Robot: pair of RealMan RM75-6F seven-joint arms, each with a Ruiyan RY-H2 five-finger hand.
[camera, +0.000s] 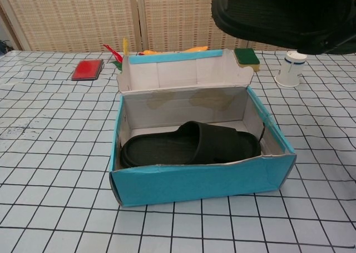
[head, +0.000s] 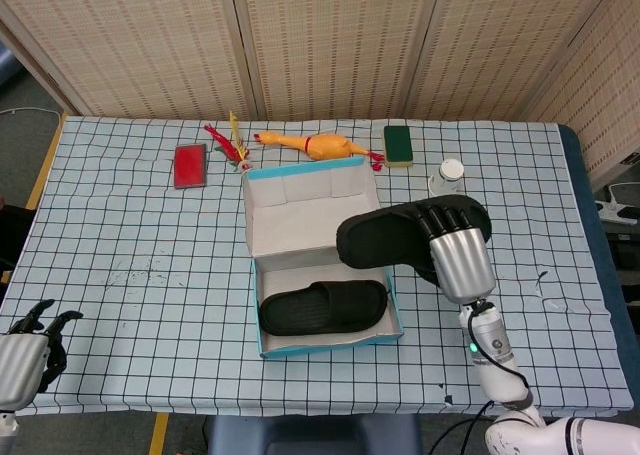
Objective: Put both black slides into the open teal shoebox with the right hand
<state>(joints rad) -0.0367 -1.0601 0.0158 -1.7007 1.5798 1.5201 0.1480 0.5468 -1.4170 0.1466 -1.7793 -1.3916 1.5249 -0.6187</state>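
One black slide [head: 322,308] already lies in the teal shoebox [head: 330,347] at the centre of the head view, so we judge the task about half done. We hold the second slide [head: 395,237] in the air just right of the box, our right hand [head: 458,255] with its fingers [head: 447,215] clamped on it. It is not yet over the opening; our left hand [head: 28,355] rests at lower left, fingers apart.

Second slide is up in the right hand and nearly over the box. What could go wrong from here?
Three risks:
1. The held slide hangs over the shoebox right wall; lowered here, it may catch the rim or the upright lid.
2. The first slide lies across most of the floor, so the second may end up perched on top of it.
3. The right hand grips one end only; the slide could tip or slip.
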